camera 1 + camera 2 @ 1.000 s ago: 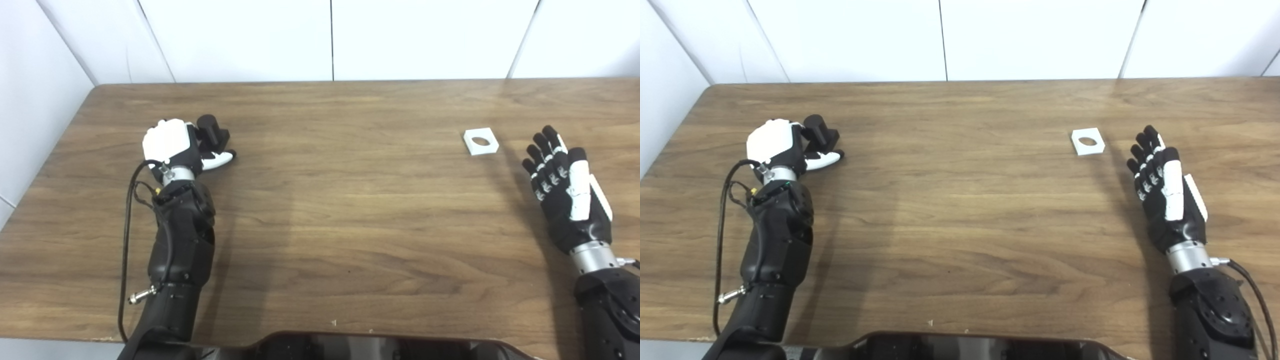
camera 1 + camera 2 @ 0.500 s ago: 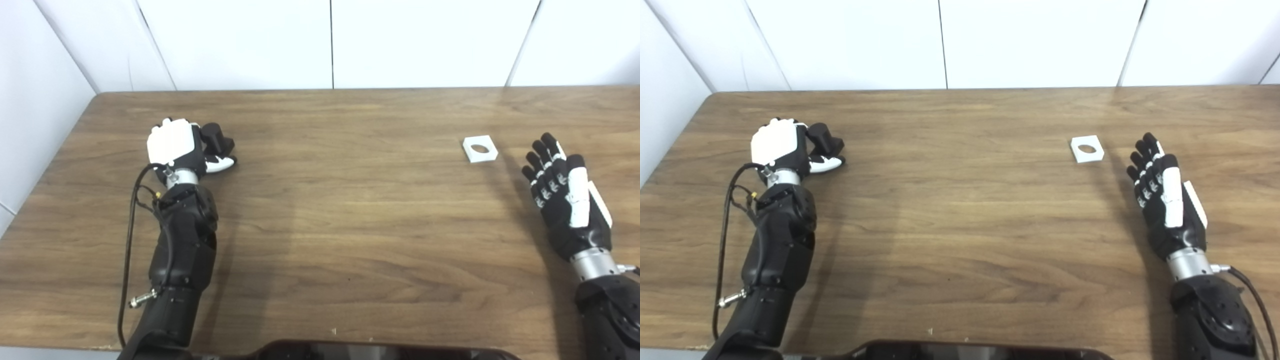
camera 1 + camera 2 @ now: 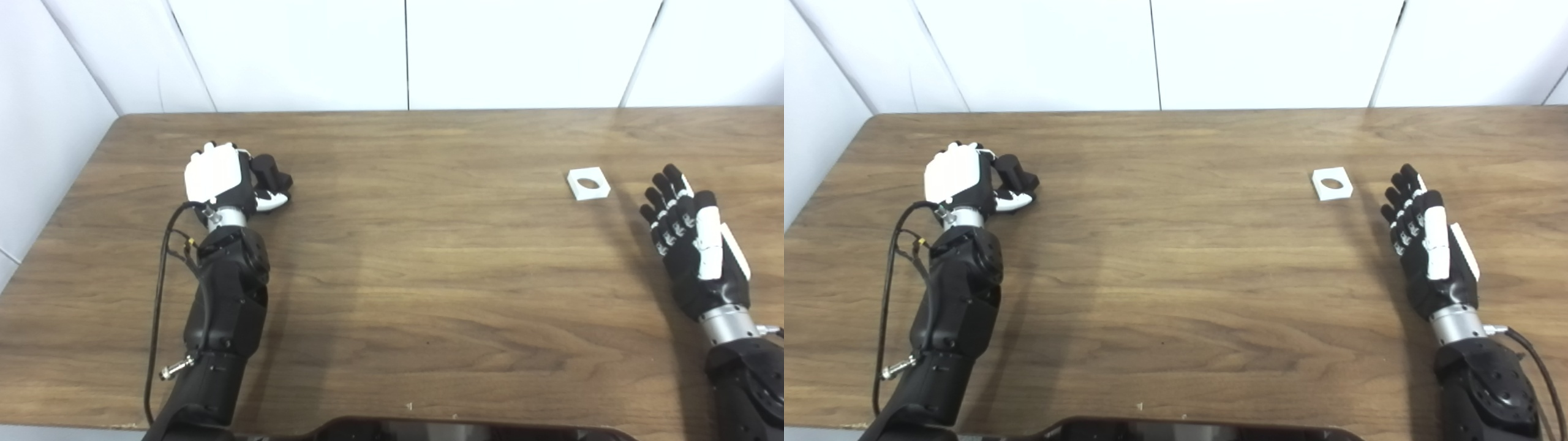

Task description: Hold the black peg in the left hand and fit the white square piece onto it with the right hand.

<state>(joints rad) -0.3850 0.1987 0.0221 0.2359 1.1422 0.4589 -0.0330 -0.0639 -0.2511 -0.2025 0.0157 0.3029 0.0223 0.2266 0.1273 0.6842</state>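
The black peg [image 3: 271,174] is at the far left of the wooden table [image 3: 429,263], low over the surface and tilted to the right. My left hand [image 3: 222,179] is shut on it, fingers and thumb curled around it; the peg's lower part is hidden by the hand. The white square piece [image 3: 588,184] with a round hole lies flat on the table at the right. My right hand [image 3: 692,245] is open and empty, fingers stretched out, to the right of the piece and a little nearer to me, apart from it.
White wall panels [image 3: 404,55] stand behind the table's back edge, and a wall runs along the left edge. A black cable [image 3: 160,275] loops beside my left forearm. A dark part of my body [image 3: 465,429] shows at the bottom.
The camera tilted a little, so the whole picture shifted down. My left hand has closed tighter on the peg and turned it lower, toward the right. My right hand has hardly moved.
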